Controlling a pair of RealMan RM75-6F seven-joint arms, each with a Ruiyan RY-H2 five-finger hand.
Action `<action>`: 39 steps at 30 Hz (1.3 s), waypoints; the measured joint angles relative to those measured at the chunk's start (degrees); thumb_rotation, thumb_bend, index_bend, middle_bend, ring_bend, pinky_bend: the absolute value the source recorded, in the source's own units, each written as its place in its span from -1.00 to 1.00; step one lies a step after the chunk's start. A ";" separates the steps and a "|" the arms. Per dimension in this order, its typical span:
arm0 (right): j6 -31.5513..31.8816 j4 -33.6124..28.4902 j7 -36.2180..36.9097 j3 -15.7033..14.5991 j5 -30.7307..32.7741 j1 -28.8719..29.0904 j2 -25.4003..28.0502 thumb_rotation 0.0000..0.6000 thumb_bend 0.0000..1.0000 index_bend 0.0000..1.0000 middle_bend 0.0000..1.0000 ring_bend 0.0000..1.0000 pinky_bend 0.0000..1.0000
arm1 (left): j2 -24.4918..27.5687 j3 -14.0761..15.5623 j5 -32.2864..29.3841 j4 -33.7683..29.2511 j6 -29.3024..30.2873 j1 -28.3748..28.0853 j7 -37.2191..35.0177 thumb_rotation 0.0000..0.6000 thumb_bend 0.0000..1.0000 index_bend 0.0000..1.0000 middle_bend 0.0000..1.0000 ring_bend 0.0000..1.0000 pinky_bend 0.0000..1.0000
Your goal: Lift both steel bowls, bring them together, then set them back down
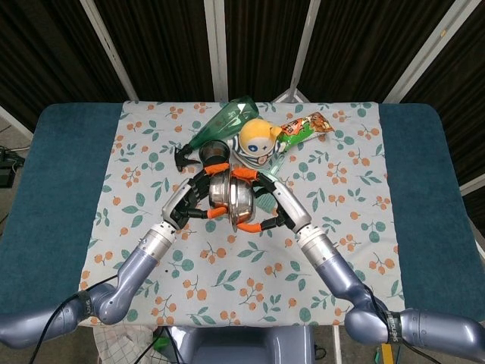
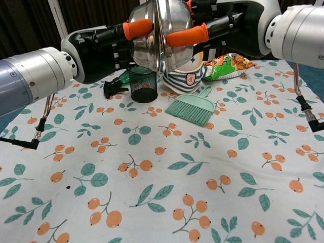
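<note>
Two steel bowls (image 2: 161,33) rim to rim, two hands (image 1: 195,201) gripping
</note>
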 measured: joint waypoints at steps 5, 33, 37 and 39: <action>0.17 0.07 -0.08 0.40 0.40 -0.30 0.42 1.00 -0.87 -0.27 -0.48 -0.25 -0.31 | 0.71 -0.03 -0.22 -0.30 0.75 0.09 -0.29 1.00 -0.71 0.01 -0.18 -0.56 -0.11; -0.80 -1.06 -1.97 0.62 2.73 0.34 -0.84 1.00 -0.87 -0.27 -0.48 -0.25 -0.31 | -1.48 2.59 0.40 0.71 1.87 -1.91 -2.03 1.00 -0.71 0.01 -0.18 -0.56 -0.11; -0.58 -0.65 -1.56 1.27 3.37 -0.05 -0.21 1.00 -0.87 -0.27 -0.48 -0.25 -0.31 | -0.63 2.36 0.25 0.57 2.49 -1.51 -2.42 1.00 -0.71 0.01 -0.18 -0.56 -0.11; -0.70 -0.33 -1.30 1.41 3.56 -0.19 0.05 1.00 -0.87 -0.27 -0.48 -0.25 -0.31 | -0.05 2.32 0.33 0.36 2.63 -1.33 -2.61 1.00 -0.71 0.01 -0.18 -0.56 -0.11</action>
